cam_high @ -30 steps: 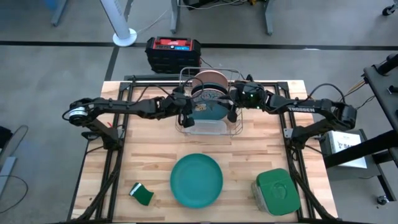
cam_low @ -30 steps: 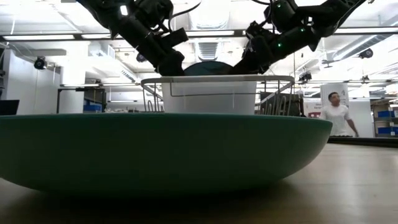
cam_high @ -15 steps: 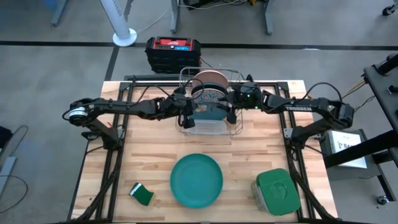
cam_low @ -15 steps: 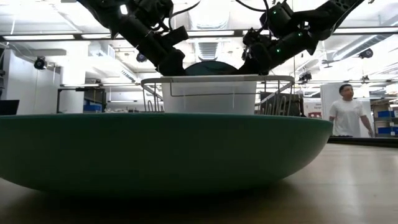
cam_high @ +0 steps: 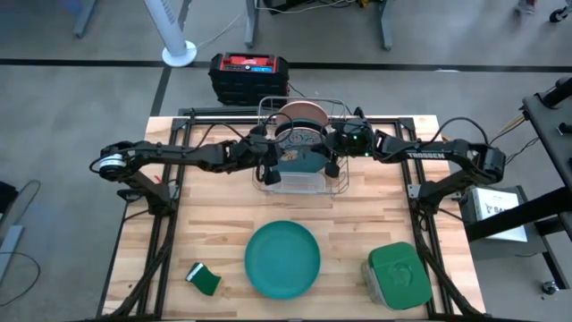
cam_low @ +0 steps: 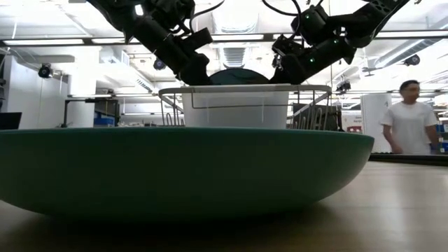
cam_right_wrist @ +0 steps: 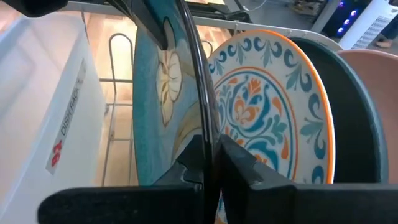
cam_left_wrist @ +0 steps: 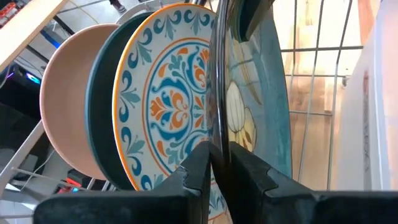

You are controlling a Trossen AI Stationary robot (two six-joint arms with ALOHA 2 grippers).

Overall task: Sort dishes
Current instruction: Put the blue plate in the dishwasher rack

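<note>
Both grippers grasp the rim of the blue glazed plate (cam_left_wrist: 261, 112) upright in the rack (cam_high: 340, 183), left gripper (cam_left_wrist: 217, 158) and right gripper (cam_right_wrist: 208, 155) clenched on it; since a second ago the right gripper has dipped slightly and closed on it; bright teal-green plate (cam_high: 282, 259) awaits on the table (cam_high: 206, 215).

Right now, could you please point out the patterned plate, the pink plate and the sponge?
patterned plate (cam_left_wrist: 168, 106): left wrist view, middle of its ornamented face.
pink plate (cam_left_wrist: 65, 118): left wrist view, bare face.
sponge (cam_high: 206, 281): high view, green top.
</note>
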